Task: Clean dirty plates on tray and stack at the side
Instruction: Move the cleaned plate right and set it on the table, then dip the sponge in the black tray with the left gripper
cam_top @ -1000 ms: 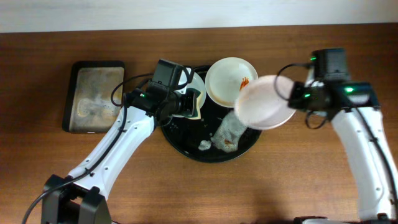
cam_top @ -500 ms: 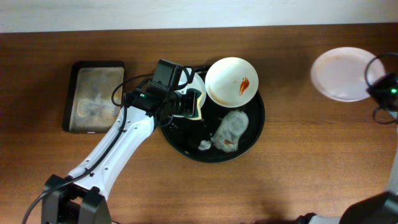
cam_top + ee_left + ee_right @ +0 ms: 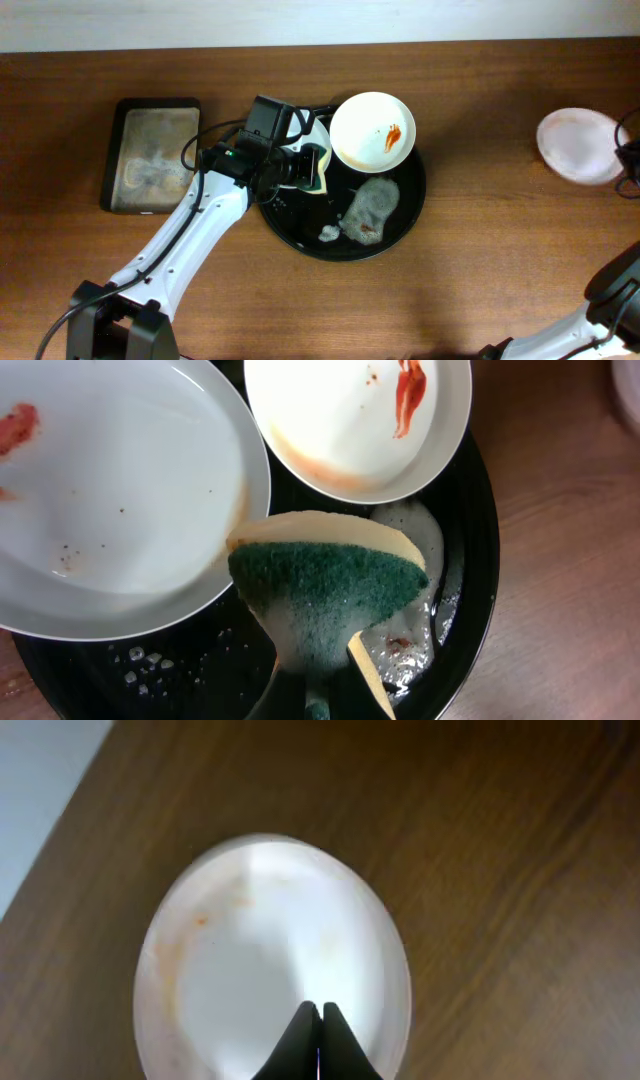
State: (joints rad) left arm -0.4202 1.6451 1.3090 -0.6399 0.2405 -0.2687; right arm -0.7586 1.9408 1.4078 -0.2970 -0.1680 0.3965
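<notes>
A round black tray (image 3: 400,222) sits mid-table. On it a white plate with red sauce stains (image 3: 372,131) lies at the top right, also in the left wrist view (image 3: 350,420). A second stained white plate (image 3: 110,500) lies at the tray's left, mostly under my left arm overhead. My left gripper (image 3: 308,168) is shut on a yellow and green sponge (image 3: 325,585) and holds it over the tray. My right gripper (image 3: 320,1012) is shut on the rim of a wiped white plate (image 3: 578,144), held at the far right edge; it also shows in the right wrist view (image 3: 270,960).
Foamy grey suds (image 3: 368,210) lie on the tray. A dark rectangular pan of cloudy water (image 3: 152,152) stands at the left. Bare wooden table surrounds the tray.
My right arm has carried the white plate from above the tray far to the right edge of the table. The left arm and sponge have not moved.
</notes>
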